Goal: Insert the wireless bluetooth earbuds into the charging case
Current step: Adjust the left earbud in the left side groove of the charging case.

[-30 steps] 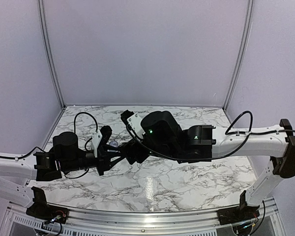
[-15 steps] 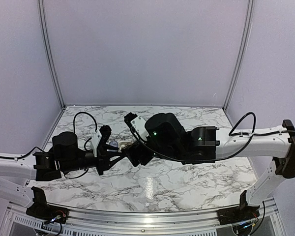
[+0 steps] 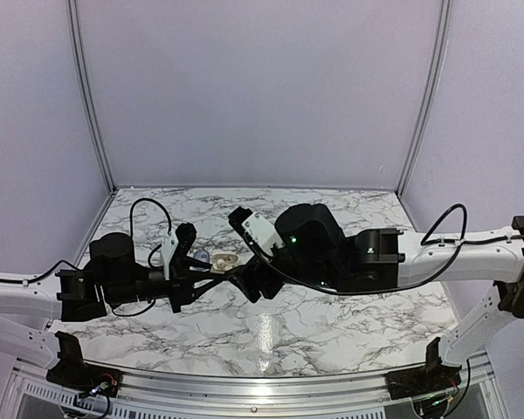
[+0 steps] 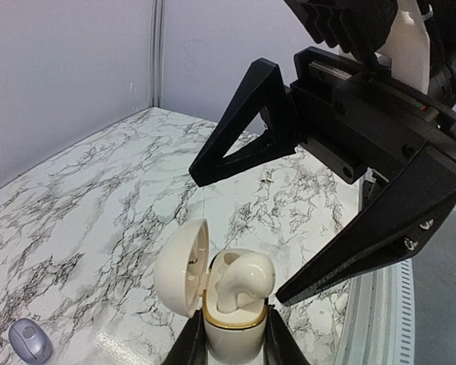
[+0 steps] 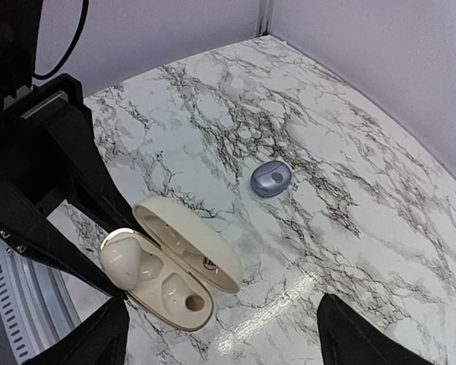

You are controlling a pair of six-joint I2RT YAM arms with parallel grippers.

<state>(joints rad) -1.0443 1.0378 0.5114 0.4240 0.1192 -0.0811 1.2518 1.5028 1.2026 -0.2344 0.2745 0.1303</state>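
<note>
On the white marble worktop [image 5: 380,228], apart from the open cream plastic charging case [image 5: 184,266], lies a small lilac-grey glossy object [image 5: 270,179]; a cream earbud [image 5: 120,255] sits in the case. Left claw [image 4: 229,338] is clamped on the case base, and right claw [image 5: 220,338] stands spread, holding nothing. The grey object is judged light, hard and slippery, so pinch it gently across its sides.

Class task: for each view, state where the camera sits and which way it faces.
Top external: above and behind, facing down at the table; left arm and right arm show.
Left wrist: looks along the left gripper at the open case it holds.
Right wrist: looks down past the right gripper at that case.
Shared: both wrist views show the case and the grey object.
</note>
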